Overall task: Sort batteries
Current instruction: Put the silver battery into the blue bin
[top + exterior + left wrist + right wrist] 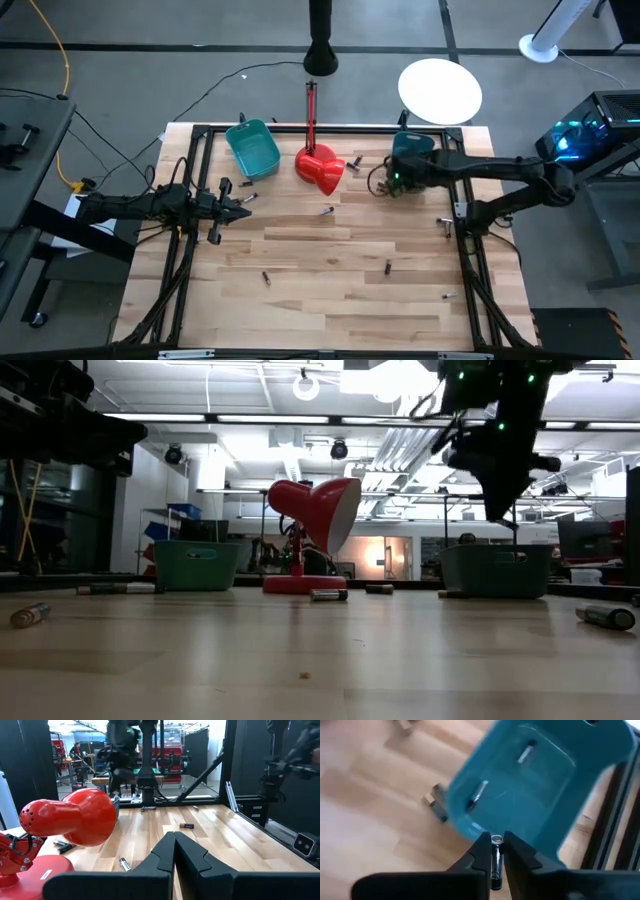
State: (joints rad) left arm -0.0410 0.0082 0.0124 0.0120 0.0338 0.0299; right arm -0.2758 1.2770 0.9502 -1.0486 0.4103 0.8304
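Small dark batteries lie scattered on the wooden table. My right gripper hangs above the near rim of the right teal bin and is shut on one battery. Two batteries lie inside that bin, and another rests on the table beside it. My left gripper is shut and empty, held level above the table's left part, near the left teal bin. My right gripper pinches a battery between its two fingertips, coming from above and pointing down. The battery lies along the fingers, with its metallic end showing past the tips. It is upright and lifted clear above the bin.
A red desk lamp stands between the two bins with its head tipped toward the table. More batteries lie near it and toward the right edge. A black frame borders the table.
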